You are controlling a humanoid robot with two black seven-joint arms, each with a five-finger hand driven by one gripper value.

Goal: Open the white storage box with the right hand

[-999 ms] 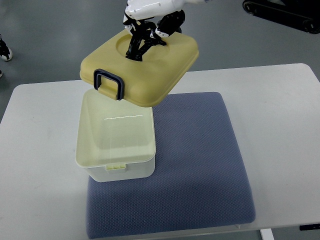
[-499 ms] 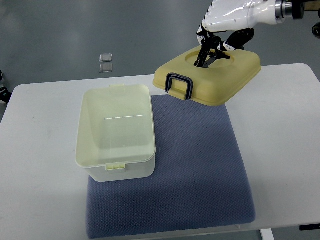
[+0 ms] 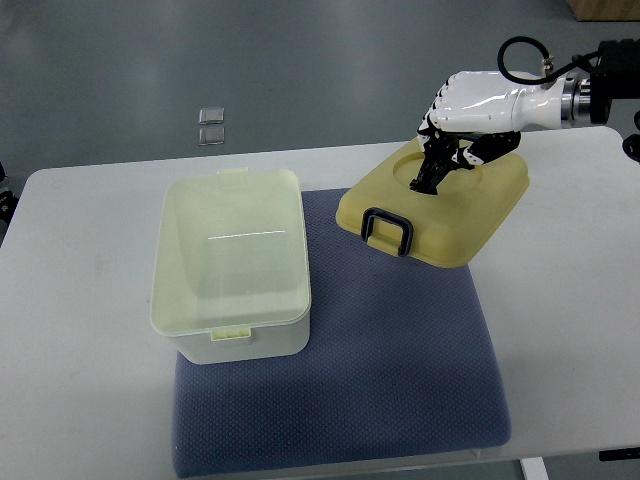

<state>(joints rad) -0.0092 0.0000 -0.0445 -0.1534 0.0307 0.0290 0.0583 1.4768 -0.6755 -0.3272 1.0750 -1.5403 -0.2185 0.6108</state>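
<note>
White storage box [image 3: 232, 270], rectangular plastic with a pale cream tint: stands open on the left part of a blue-grey textured fabric mat [image 3: 390, 350], its left side overhanging the mat onto the white worktop [image 3: 80, 330]. Interior visible from above and holding nothing. A small latch tab shows on its near rim and another on its far rim.

Yellow plastic lid [image 3: 435, 205], square with rounded corners: lies right of the box and well apart from it, at the far right corner of the mat, partly over the bare worktop. It appears tilted; whether it rests on the surface cannot be told. A dark blue rectangular clasp handle [image 3: 387, 230] sits on its near-left edge. A round recess is in its top face.

Right hand [image 3: 465, 125], white shell with black fingers: arm enters from the right edge at the far side. Fingers [image 3: 436, 170] curl down into the lid's round recess, grasping the lid there.

Grey floor [image 3: 150, 70]: lies beyond the far edge of the worktop. Two small clear square items [image 3: 210, 124] lie on it, far left of the lid, one just beside the other.
</note>
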